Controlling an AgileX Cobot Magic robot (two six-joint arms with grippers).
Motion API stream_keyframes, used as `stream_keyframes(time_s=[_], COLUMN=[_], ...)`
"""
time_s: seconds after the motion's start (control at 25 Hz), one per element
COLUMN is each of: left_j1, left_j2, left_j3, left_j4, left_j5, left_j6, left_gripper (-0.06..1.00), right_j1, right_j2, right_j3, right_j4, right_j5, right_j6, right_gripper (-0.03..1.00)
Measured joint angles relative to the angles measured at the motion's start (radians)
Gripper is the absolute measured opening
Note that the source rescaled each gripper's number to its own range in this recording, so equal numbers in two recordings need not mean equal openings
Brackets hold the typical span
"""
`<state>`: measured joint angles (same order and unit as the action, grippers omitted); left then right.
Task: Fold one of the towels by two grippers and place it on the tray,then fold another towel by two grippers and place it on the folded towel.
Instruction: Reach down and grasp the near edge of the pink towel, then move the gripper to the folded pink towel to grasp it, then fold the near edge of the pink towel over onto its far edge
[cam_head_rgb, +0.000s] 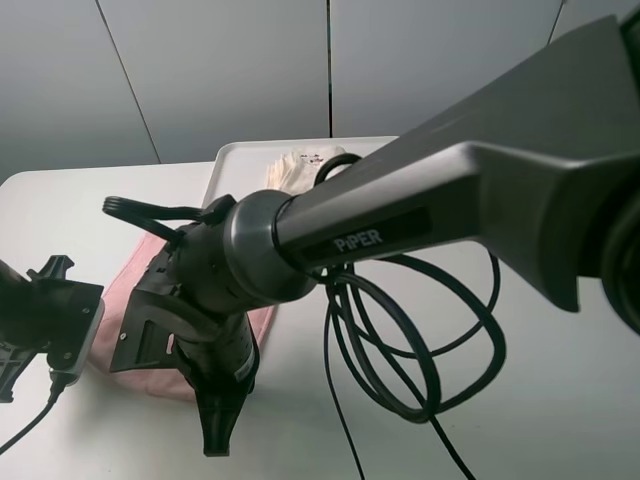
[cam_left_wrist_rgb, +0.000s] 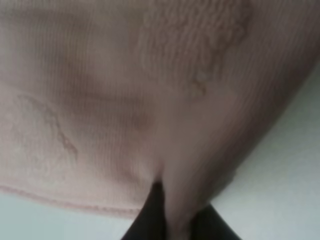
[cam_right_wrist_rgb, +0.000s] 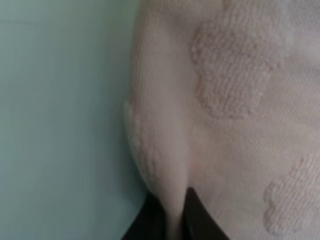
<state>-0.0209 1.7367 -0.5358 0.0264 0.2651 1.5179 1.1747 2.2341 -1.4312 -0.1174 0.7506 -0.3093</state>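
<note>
Pink terry shows in both wrist views. The left gripper (cam_left_wrist_rgb: 172, 222) has its dark jaws closed on a raised ridge at one edge of the pink towel (cam_left_wrist_rgb: 100, 100). The right gripper (cam_right_wrist_rgb: 170, 215) is clamped the same way on a fold at another edge (which corner each one has, these close views do not tell).

From above, the pink towel lies on the white desk (cam_head_rgb: 560, 400), in its left half and nearer the front edge than the tray (cam_head_rgb: 240, 165). The right arm (cam_head_rgb: 400, 215) hides much of it. The tray sits at the desk's far edge, about the middle, and the cream-white towel (cam_head_rgb: 295, 168) rests on it as a soft bundle.

So the first half looks done: the cream-white towel is folded and placed. What is left, as I judge it, is to fold the pink towel between the two grips, carry it to the tray and set it on the cream bundle.
</note>
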Motion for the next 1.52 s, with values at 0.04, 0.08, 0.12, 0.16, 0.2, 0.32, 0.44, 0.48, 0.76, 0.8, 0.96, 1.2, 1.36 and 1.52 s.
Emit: stream_keyframes(time_s=[0.04,0.08,0.12,0.16,0.2,0.32,0.44,0.48,0.76,0.8,0.96,1.2,1.36,1.52], left_j1=[0.000,0.000,0.000,0.000,0.000,0.000,0.000,0.000,0.000,0.000,0.000,0.000,0.000,-0.003], left_j2=[-0.005,-0.014,-0.027,-0.044,-0.059,-0.108,-0.154,-0.168,-0.245,-0.253,-0.281,-0.285,-0.273,-0.233], left_j3=[0.000,0.002,0.002,0.002,0.002,0.002,0.003,0.003,0.003,0.003,0.003,-0.025,-0.036,-0.049], left_j4=[0.000,-0.002,-0.002,-0.002,-0.002,-0.004,-0.004,-0.006,-0.009,-0.009,-0.026,-0.026,-0.026,-0.026], left_j5=[0.000,0.000,0.000,0.000,0.000,0.002,0.016,0.022,0.019,0.008,-0.073,-0.112,-0.121,-0.131], left_j6=[0.000,0.000,-0.012,-0.025,-0.046,-0.118,-0.169,-0.187,-0.348,-0.380,-0.508,-0.642,-0.672,-0.684], left_gripper=[0.00,0.00,0.00,0.00,0.00,0.00,0.00,0.00,0.00,0.00,0.00,0.00,0.00,0.00], right_j1=[0.000,0.000,0.000,0.000,0.000,-0.010,-0.027,-0.035,-0.076,-0.083,-0.118,-0.186,-0.222,-0.228], right_j2=[-0.005,-0.013,-0.019,-0.029,-0.039,-0.063,-0.097,-0.109,-0.180,-0.186,-0.194,-0.195,-0.195,-0.195], right_j3=[0.000,0.000,0.000,0.000,0.000,0.000,0.000,0.000,0.000,0.000,0.000,0.000,0.000,0.000], right_j4=[0.000,0.000,0.000,0.000,0.000,0.004,0.004,0.006,0.006,0.008,0.008,0.016,0.026,0.026], right_j5=[0.000,0.002,0.007,0.007,0.007,0.015,0.039,0.048,0.075,0.075,0.071,0.027,-0.006,-0.012], right_j6=[0.000,0.003,0.003,0.009,0.013,0.036,0.048,0.056,0.133,0.150,0.227,0.348,0.384,0.391], right_gripper=[0.00,0.00,0.00,0.00,0.00,0.00,0.00,0.00,0.00,0.00,0.00,0.00,0.00,0.00])
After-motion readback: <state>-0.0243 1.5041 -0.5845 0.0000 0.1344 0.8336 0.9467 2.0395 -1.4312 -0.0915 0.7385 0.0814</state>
